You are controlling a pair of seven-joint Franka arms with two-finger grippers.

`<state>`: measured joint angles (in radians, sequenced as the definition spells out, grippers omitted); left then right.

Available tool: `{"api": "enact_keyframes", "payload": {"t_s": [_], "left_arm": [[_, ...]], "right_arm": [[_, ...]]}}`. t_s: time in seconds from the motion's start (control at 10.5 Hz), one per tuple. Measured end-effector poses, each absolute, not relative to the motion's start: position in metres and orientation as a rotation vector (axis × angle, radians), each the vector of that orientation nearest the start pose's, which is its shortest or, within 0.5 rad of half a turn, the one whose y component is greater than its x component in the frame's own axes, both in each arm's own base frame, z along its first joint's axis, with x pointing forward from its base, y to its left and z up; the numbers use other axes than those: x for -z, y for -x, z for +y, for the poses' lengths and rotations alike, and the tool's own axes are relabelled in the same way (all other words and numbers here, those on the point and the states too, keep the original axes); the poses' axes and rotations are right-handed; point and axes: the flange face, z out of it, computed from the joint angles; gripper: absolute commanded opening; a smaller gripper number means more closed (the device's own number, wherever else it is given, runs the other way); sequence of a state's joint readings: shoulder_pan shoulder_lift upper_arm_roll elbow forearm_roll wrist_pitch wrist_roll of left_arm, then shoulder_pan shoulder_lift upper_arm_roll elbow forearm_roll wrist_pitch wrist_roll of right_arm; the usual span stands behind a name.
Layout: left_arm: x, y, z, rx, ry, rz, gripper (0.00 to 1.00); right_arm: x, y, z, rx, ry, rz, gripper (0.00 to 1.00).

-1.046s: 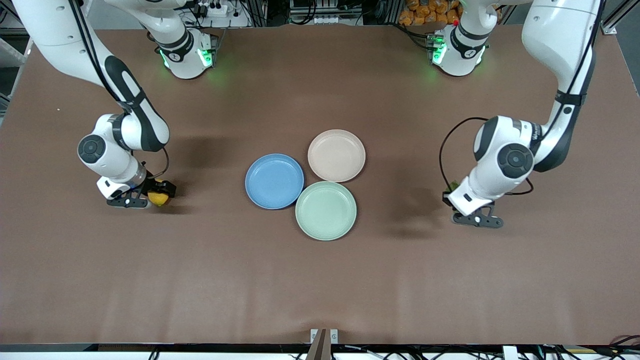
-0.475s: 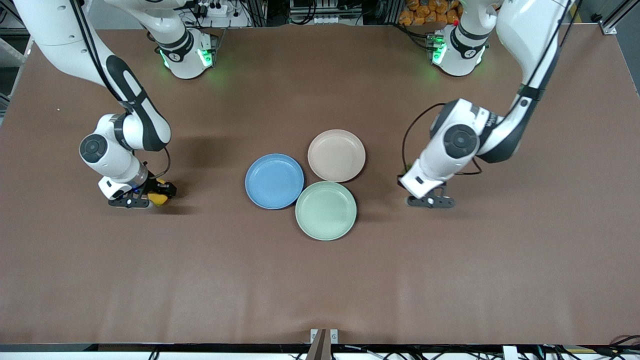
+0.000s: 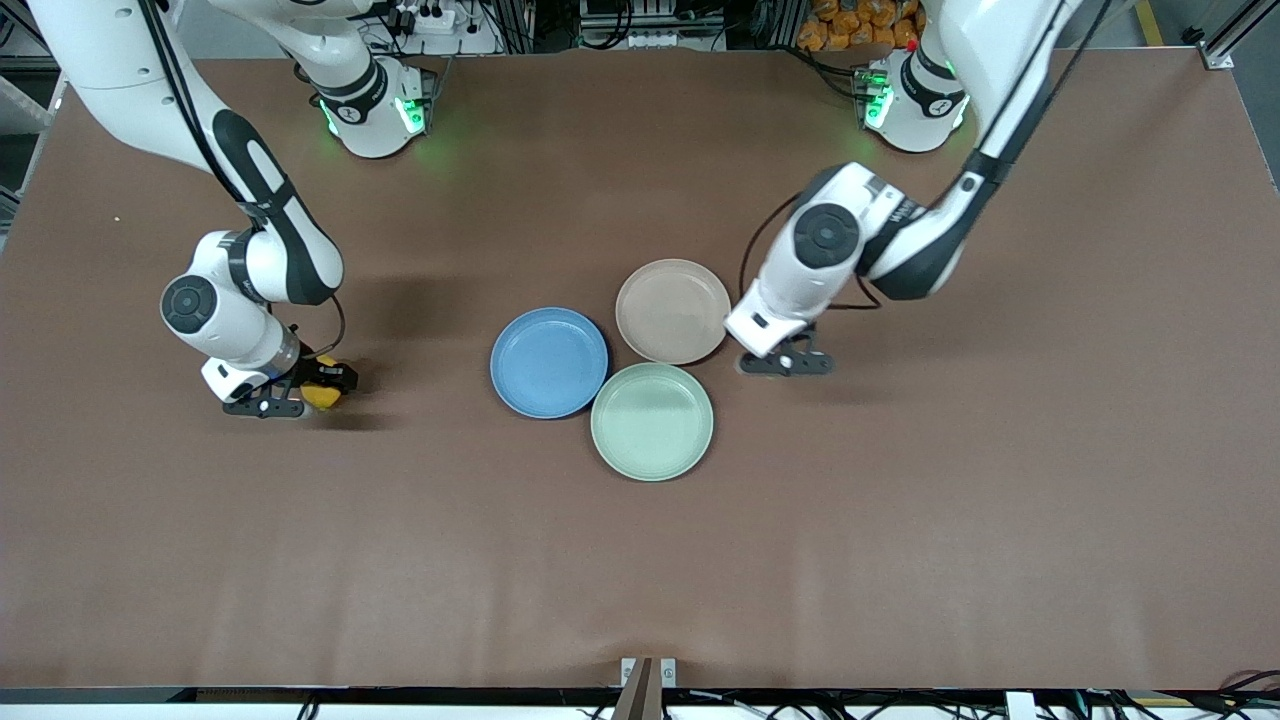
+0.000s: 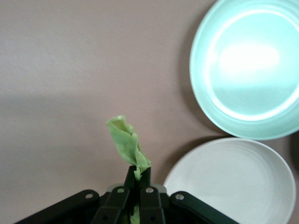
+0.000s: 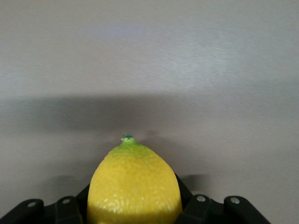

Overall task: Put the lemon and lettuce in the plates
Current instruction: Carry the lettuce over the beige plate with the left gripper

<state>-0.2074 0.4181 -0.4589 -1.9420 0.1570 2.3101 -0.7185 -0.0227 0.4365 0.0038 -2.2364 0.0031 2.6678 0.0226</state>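
Note:
My right gripper point(image 3: 300, 398) is shut on the yellow lemon point(image 3: 322, 396) point(image 5: 134, 186), low at the right arm's end of the table; its dark fingers point(image 5: 191, 207) press both sides of the fruit. The left gripper point(image 3: 786, 364) point(image 4: 138, 171) is shut on the pale green crumpled lettuce point(image 4: 125, 141), which sticks out past the fingertips. It hangs over bare table just beside the beige-pink plate point(image 3: 672, 310) point(image 4: 229, 184), toward the left arm's end. The wrist hides the lettuce in the front view. The blue plate point(image 3: 548, 361) lies beside the beige one; both hold nothing.
A pale mint-green plate point(image 3: 651, 421) point(image 4: 247, 70) lies nearer to the front camera, touching the blue and beige plates. A small metal bracket point(image 3: 648, 672) sits at the table's front edge. Brown tabletop spreads all around.
The left arm carried the lettuce from its end of the table to beside the beige plate. The right gripper's fingers closed on the lemon; that arm barely shifted.

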Motion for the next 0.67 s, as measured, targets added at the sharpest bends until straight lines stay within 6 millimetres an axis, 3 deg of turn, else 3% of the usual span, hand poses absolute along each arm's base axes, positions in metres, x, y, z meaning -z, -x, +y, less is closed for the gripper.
{"api": "enact_keyframes", "payload": {"t_s": [0.67], "left_arm": [[-0.276,-0.431,-0.458,-0.108,3.193,-0.021,0.0]], "right_arm": [[-0.226,-0.581,0.099,-0.088,3.084,0.06,0.4]]}}
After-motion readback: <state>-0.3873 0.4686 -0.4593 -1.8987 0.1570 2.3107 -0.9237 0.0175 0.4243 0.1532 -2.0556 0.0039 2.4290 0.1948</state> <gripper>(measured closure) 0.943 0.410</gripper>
